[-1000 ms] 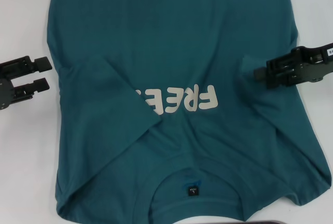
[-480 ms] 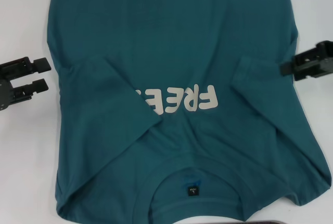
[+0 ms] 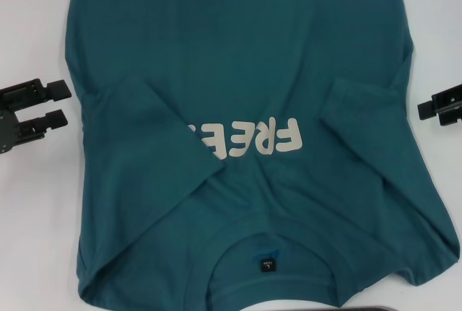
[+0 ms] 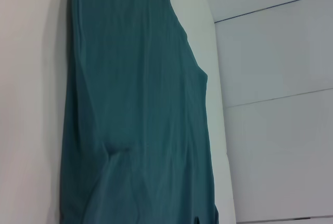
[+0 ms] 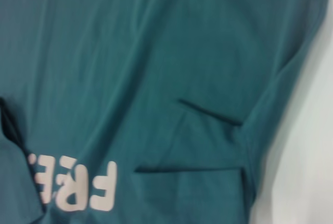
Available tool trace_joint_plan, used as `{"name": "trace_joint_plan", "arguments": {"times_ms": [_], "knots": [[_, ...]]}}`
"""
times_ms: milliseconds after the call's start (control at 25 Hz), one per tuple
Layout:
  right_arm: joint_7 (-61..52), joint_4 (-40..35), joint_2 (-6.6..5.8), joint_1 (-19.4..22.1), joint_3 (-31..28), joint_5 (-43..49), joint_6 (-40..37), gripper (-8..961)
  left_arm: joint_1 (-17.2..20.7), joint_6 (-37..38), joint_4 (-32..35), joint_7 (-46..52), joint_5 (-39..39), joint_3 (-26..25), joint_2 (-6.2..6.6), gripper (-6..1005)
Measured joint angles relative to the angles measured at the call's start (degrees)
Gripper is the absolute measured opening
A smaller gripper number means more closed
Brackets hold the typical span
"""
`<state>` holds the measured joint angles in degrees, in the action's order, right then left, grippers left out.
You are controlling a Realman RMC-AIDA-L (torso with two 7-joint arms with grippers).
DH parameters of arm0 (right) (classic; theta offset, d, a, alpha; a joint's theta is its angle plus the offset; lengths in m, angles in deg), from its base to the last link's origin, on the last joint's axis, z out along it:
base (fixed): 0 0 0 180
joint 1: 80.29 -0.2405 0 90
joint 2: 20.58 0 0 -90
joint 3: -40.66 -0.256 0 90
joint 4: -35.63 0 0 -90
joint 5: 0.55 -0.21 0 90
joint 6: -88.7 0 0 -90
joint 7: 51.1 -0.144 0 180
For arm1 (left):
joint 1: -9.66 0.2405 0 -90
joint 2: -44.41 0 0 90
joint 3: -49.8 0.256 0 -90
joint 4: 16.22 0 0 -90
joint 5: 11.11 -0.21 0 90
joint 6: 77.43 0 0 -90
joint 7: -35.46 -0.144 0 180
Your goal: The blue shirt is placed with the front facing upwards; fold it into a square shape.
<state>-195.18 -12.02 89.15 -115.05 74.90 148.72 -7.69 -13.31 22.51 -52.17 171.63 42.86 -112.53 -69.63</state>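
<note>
The shirt (image 3: 245,73) is spread front-up on the white bench (image 3: 36,217), lying between the two tools. Both sleeves are folded in over the chest; the left one covers the last part of the "FREE!" print (image 3: 249,140). The collar and small black neck label (image 3: 266,264) are seen at the near edge.

The left tool (image 3: 61,104) is parked on the bench just beside the shirt's left edge, its two fingers spread apart, nothing held. The right tool (image 3: 426,109) is off the shirt's right edge, clear of the cloth; its opening cannot be told.
</note>
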Motion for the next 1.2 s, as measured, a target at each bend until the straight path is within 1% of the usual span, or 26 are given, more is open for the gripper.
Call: {"name": "trace_joint_plan", "arguments": {"times_ms": [40,160,360,680,960,1200], "knots": [[0.18,0.16,0.43,0.0,0.02,0.84,1.07,539,-0.06,-0.01,0.0,0.03,0.0,0.0,-0.05,719],[0.3,0.43,0.79,-0.04,0.03,1.23,2.11,535,-0.06,-0.02,0.0,0.08,0.0,0.0,-0.09,719],[0.39,0.76,2.0,-0.4,0.05,1.35,3.58,528,0.24,-0.43,0.0,0.12,0.0,0.0,-0.15,719],[0.33,1.28,3.43,-0.88,0.71,1.37,5.66,516,0.3,-0.56,0.0,0.05,0.0,0.0,-0.14,720],[0.39,4.22,3.69,-1.67,1.56,1.29,7.79,506,0.29,-0.64,0.0,0.0,0.0,0.0,-0.14,720],[0.38,4.52,3.72,-1.88,2.45,1.36,8.13,497,0.29,-0.64,0.01,0.0,0.0,0.0,-0.14,720]]}}
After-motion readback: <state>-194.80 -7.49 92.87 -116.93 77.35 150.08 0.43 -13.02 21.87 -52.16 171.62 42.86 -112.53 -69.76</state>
